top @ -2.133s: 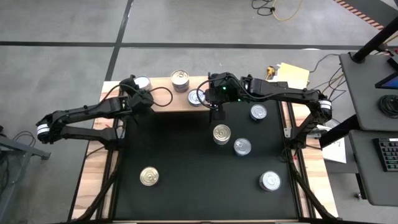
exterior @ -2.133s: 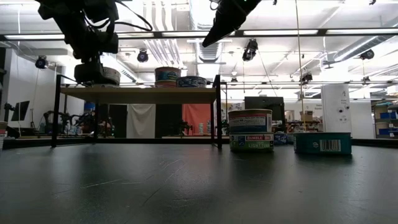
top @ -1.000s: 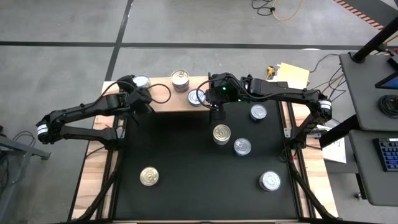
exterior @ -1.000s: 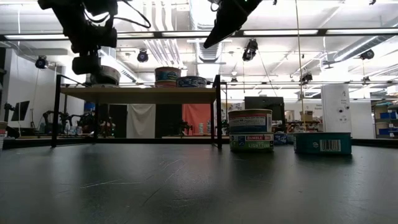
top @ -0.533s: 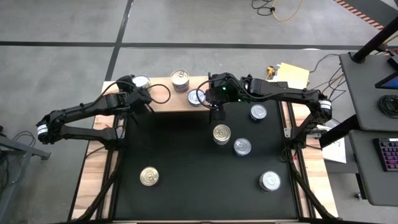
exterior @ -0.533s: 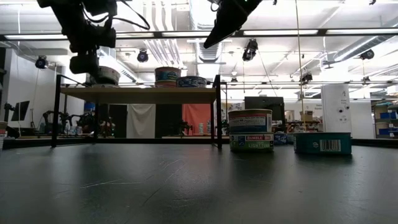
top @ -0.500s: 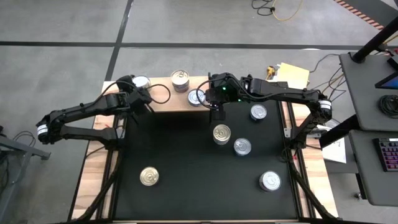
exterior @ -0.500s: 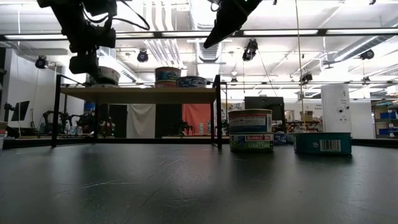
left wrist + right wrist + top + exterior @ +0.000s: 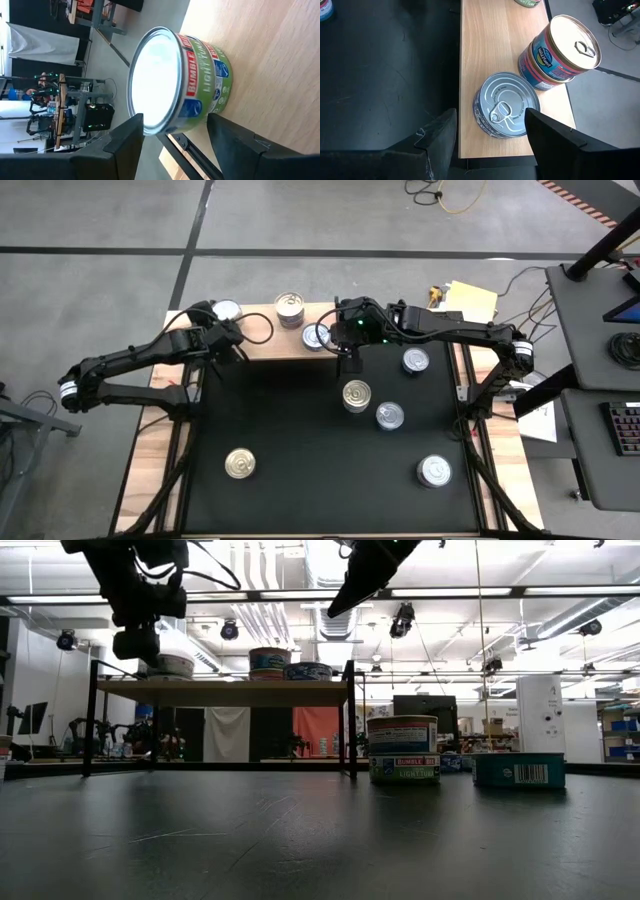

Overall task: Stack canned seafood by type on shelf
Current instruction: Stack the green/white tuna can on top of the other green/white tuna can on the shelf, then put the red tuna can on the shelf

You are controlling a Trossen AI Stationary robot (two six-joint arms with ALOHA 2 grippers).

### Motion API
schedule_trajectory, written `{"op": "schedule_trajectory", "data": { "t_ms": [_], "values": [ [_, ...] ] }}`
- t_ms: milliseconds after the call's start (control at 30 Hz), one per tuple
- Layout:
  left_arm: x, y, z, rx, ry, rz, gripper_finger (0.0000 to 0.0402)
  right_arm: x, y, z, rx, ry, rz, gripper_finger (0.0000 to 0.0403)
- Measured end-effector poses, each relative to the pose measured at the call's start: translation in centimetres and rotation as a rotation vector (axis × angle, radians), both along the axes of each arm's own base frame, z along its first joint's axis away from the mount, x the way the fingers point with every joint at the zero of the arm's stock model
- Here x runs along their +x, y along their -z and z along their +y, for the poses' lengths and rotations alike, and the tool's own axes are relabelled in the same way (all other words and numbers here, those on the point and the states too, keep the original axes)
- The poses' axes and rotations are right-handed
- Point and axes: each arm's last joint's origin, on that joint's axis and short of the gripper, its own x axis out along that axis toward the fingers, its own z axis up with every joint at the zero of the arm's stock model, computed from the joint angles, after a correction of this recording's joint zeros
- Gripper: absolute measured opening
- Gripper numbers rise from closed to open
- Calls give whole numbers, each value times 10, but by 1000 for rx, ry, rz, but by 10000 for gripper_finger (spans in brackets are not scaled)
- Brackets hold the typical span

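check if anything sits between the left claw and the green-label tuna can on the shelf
Nothing visible does. In the left wrist view the left claw is open, with the green-label can standing on the shelf straight ahead; the gap between them is bare. The high view agrees: the other shelf cans sit farther along, off that line.

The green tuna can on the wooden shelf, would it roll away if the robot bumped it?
Probably not. The green tuna can stands flat on the shelf, short and wide, so it would likely slide, not tip. Its smooth metal side may be slippery.
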Motion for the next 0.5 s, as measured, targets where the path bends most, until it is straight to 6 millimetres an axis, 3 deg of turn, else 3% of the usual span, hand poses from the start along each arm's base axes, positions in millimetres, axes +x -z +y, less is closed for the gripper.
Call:
{"op": "schedule_trajectory", "data": {
  "t_ms": [200,500],
  "values": [
    [0,-5,0,17,-5,1,215,0,0,0,0,0,0,229],
    [-1,-37,-1,39,-2,-56,216,0,0,0,1,-1,1,228]
  ]
}}
